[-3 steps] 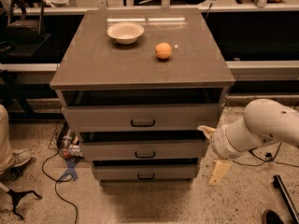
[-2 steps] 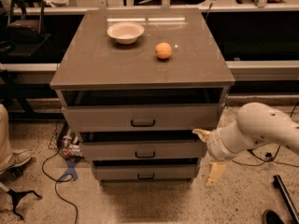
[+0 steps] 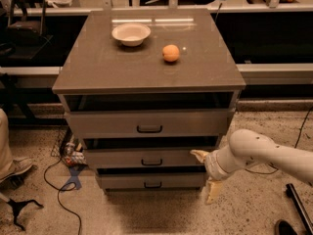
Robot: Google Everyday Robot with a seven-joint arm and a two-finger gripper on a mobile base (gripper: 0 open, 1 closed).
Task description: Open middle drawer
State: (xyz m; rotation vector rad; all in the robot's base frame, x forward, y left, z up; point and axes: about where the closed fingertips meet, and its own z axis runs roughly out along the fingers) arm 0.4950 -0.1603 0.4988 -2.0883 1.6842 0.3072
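Observation:
The grey cabinet has three drawers. The middle drawer [image 3: 146,158] is the second one, with a flat grey front and a small black bar handle [image 3: 151,162]. It stands slightly out, like the top drawer [image 3: 146,124] above and the lowest drawer [image 3: 151,181] below. My gripper [image 3: 206,176] is at the right end of the middle drawer's front. One cream finger [image 3: 199,155] points toward that front. The other finger [image 3: 212,191] hangs down beside the lowest drawer. The fingers are spread apart and hold nothing. The white arm [image 3: 264,153] comes in from the right.
On the cabinet's top [image 3: 98,67] are a white bowl [image 3: 131,34] and an orange [image 3: 170,53]. Cables and a blue object [image 3: 73,180] lie on the floor at the left. A shoe [image 3: 17,170] is at the far left. Dark shelving runs behind.
My arm and gripper have moved left, closer to the right end of the middle drawer. The drawers have not moved.

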